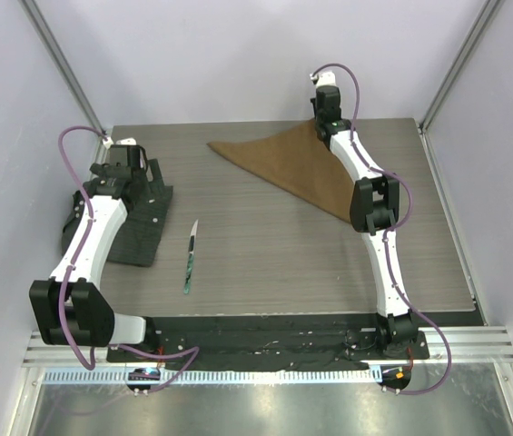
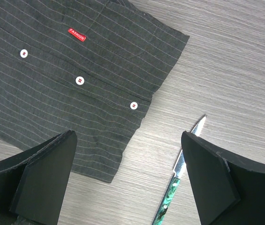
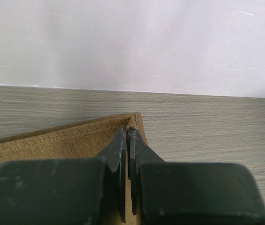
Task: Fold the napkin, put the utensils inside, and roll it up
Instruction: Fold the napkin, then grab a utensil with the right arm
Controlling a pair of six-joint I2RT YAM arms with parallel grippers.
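Jaws of the right gripper (image 3: 126, 133) pinch a corner of the soft tan-brown cloth napkin (image 1: 292, 168), folded to a triangle beyond and right of the slim silver-bladed, teal-handled knife (image 1: 190, 259) lying bare on the worktop (image 1: 265, 263) by the left gripper (image 2: 127, 138), jaws wide; loading and rolling remain.

The napkin (image 1: 288, 168) is coloured plain tan-brown. The knife (image 1: 190, 257) is seen with a silver blade and a handle marbled green and black. The cloth (image 2: 76, 70) is patterned dark grey with thin pale pinstripes, white buttons (image 2: 79, 81) and a red label (image 2: 76, 35). The table (image 1: 274, 254) is grained grey.
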